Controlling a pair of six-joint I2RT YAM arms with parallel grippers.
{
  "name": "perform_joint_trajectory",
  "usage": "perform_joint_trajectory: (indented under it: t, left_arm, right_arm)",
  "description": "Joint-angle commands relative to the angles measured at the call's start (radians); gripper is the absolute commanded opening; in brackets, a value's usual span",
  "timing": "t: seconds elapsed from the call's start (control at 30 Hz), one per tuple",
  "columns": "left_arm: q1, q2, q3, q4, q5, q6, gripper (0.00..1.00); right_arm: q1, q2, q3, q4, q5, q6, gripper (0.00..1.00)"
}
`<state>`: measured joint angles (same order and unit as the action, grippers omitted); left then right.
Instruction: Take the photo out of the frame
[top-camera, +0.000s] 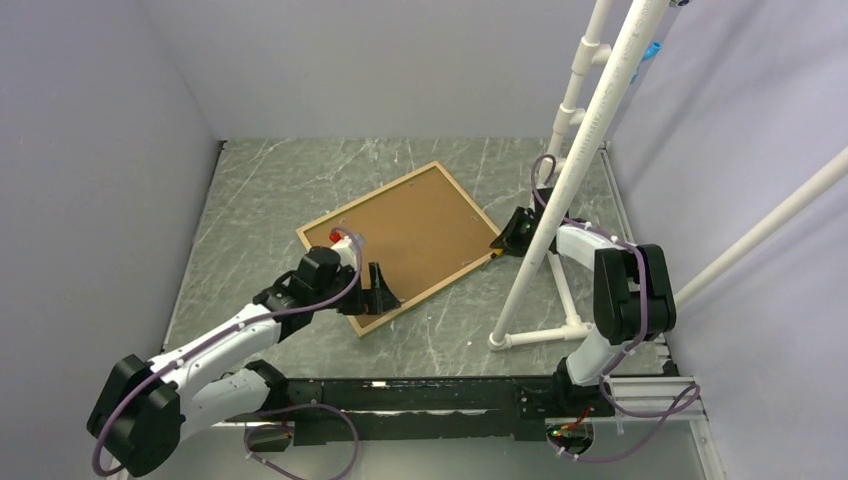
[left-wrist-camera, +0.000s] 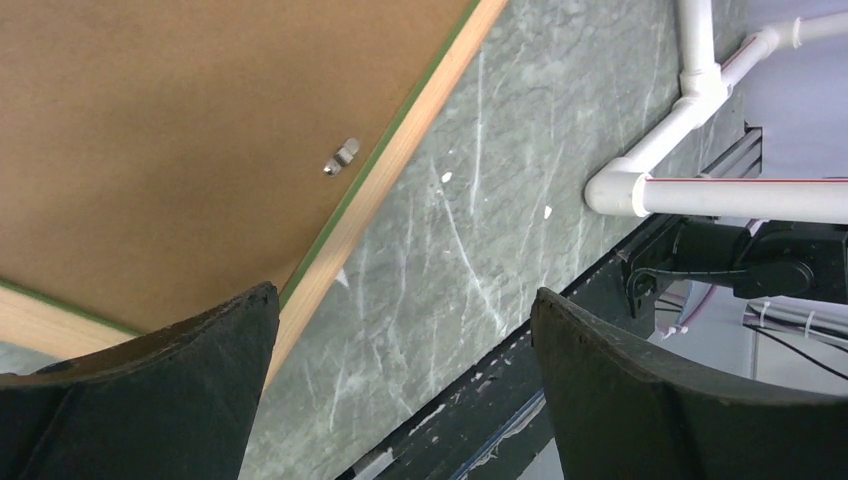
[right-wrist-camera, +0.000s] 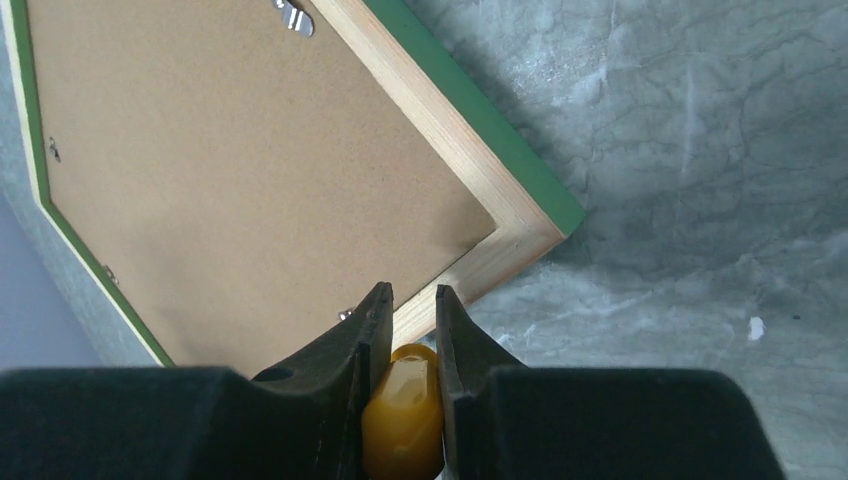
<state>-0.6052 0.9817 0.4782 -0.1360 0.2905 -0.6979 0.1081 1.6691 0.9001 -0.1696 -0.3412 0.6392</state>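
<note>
Your frame (top-camera: 440, 276) lies face down on the table (top-camera: 270, 200), set corner-on to the arms, with its wood rim and the brown backing board (top-camera: 400, 235) turned up. That is the side you need, since the photo, hidden beneath the board and showing in no view, can only come out this way. Small metal tabs (left-wrist-camera: 342, 157) along the rim appear to hold the board in. Judged from that, the job is at the unfastening stage and the print is not yet freed. Your right end effector (right-wrist-camera: 412, 295) is clamped on a yellow tool (right-wrist-camera: 403, 400), only its rounded end showing between the fingers. It sits close by the frame's right corner, probably to work the tabs or pry the board. Your left end effector (top-camera: 383, 292) holds its jaws wide apart at the near edge, one finger over the rim and the other over bare table. It grips nothing and is likely placed to steady the frame. The left arm stretches low and forward from its base, wrist turned right. The right arm is folded, elbow high, forearm reaching left behind a white pipe stand (top-camera: 560, 200).
</note>
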Motion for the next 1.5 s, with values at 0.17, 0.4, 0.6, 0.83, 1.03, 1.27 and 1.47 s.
perform_joint_trajectory:
  t: [0.17, 0.4, 0.6, 0.83, 1.03, 1.27, 1.47]
  left_arm:
    - [-0.071, 0.126, 0.191, -0.065, -0.041, 0.15, 0.93]
    - [-0.105, 0.232, 0.293, -0.132, -0.07, 0.228, 0.91]
    - [-0.169, 0.304, 0.381, -0.174, -0.142, 0.266, 0.81]
    - [-0.188, 0.415, 0.465, -0.17, -0.152, 0.282, 0.79]
    - [-0.191, 0.487, 0.488, -0.135, -0.125, 0.266, 0.78]
    - [-0.211, 0.585, 0.574, -0.144, -0.117, 0.331, 0.76]
    - [-0.229, 0.681, 0.656, -0.173, -0.15, 0.379, 0.72]
  right_arm:
    - [-0.088, -0.159, -0.112, -0.044, -0.156, -0.14, 0.0]
    - [-0.179, -0.18, -0.203, -0.072, -0.239, -0.162, 0.0]
    - [-0.233, -0.136, -0.222, -0.067, -0.265, -0.167, 0.0]
    - [-0.239, -0.101, -0.207, -0.111, -0.147, -0.186, 0.1]
    - [-0.238, -0.08, -0.213, -0.098, -0.089, -0.174, 0.29]
    - [-0.238, -0.104, -0.23, -0.106, -0.003, -0.18, 0.53]
    - [-0.237, -0.163, -0.234, -0.116, 0.01, -0.194, 0.63]
